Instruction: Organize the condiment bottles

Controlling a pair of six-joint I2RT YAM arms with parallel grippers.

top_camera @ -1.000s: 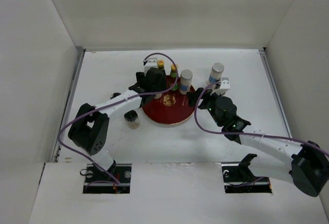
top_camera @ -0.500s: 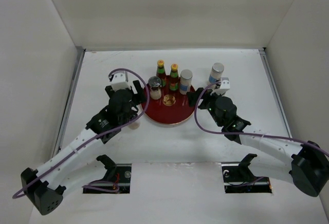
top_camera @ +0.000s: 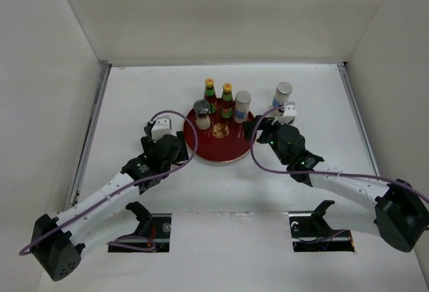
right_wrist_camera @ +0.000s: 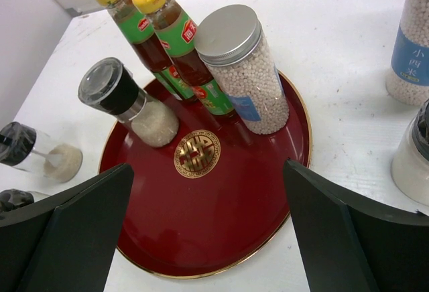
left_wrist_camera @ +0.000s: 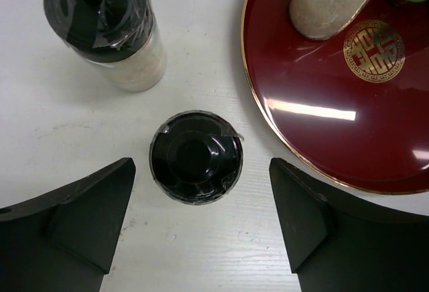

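On the round red tray (top_camera: 221, 148) stand two yellow-capped sauce bottles (top_camera: 210, 94) (top_camera: 227, 100), a silver-capped shaker (top_camera: 242, 106) and a dark-lidded jar (top_camera: 201, 113). The second shaker (top_camera: 282, 96) stands on the table right of the tray. My left gripper (top_camera: 179, 157) is open just left of the tray. In the left wrist view it (left_wrist_camera: 201, 169) hangs over a black-lidded jar (left_wrist_camera: 196, 165) between its fingers without touching it, and another jar (left_wrist_camera: 107, 27) stands beyond. My right gripper (right_wrist_camera: 208, 171) is open and empty over the tray's right edge (right_wrist_camera: 295, 191).
White walls close in the table on three sides. In the right wrist view a white-filled jar (right_wrist_camera: 414, 155) with a dark top stands at the right edge, close to the right finger (right_wrist_camera: 342, 232), below the off-tray shaker (right_wrist_camera: 410, 44).
My left arm has drawn back from the tray, leaving a dark-lidded jar on it, and moved over the jar left of the tray. The right arm has barely moved.
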